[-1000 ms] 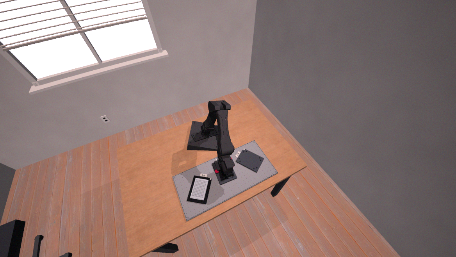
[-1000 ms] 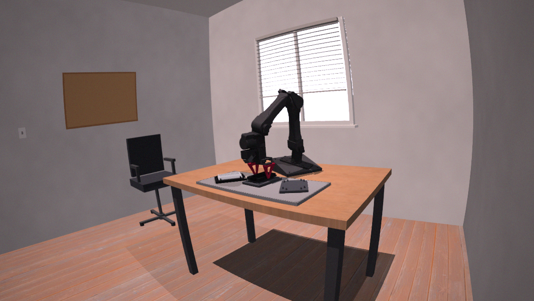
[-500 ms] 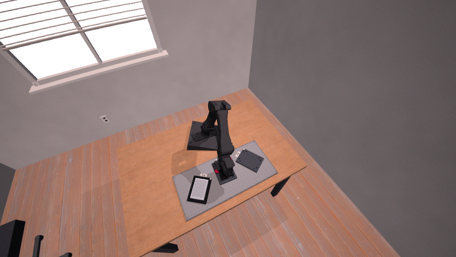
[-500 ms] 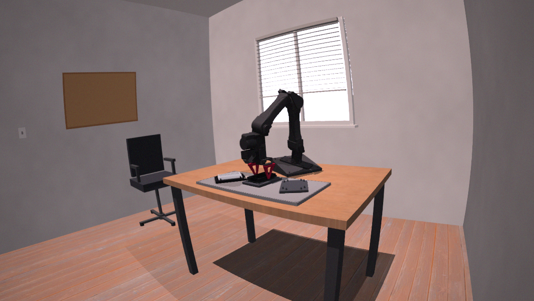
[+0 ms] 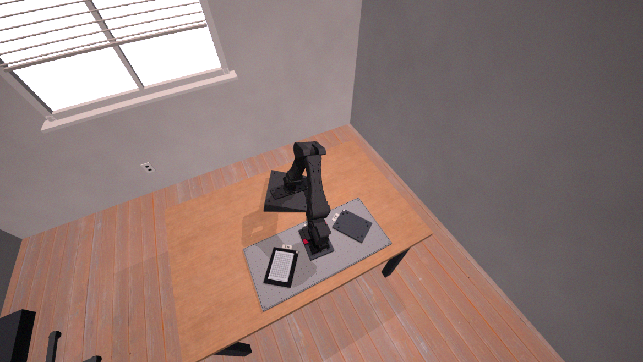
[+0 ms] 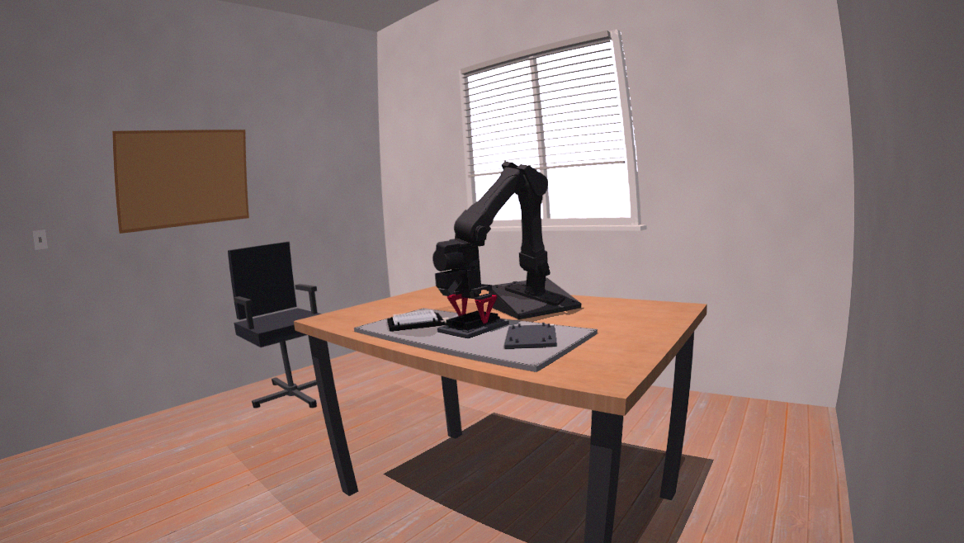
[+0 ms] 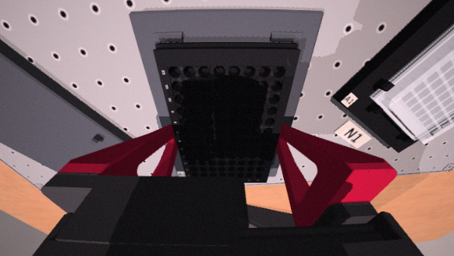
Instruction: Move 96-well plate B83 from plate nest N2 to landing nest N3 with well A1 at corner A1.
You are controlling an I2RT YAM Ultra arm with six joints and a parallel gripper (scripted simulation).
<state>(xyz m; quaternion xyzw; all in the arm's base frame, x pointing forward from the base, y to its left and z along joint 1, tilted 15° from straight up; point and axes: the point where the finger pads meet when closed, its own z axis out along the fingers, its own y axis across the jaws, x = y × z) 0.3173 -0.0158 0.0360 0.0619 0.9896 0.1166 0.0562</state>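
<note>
— Fingers first: what are we seeing on the gripper (image 7: 226, 136)?

— We are seeing the red fingers standing wide, one pressing on each long side of the black 96-well plate B83 (image 7: 228, 117), so the gripper is pinching the plate across its width.

— And where is the plate sitting?

— We are finding it over the landing nest N3 (image 7: 230, 25), whose grey slab is showing beyond the plate's far end. Whether it is resting on the nest or hanging just above it, we cannot tell.

— What are we noticing around it?

— In the wrist view, the white plate B38 (image 7: 423, 94) is lying in the plate nest N1 (image 7: 364, 91) at the right, with the N1 label (image 7: 352, 134) on the perforated deck (image 7: 97, 62) just beside it. In the top view, the plate nest N2 (image 5: 352, 225) is lying on the deck's right part, apart from the gripper, with no plate on it.

— And the arm (image 5: 315, 188)?

— We are watching it reaching from its base plate (image 5: 272, 202) down over the middle nest.
</note>
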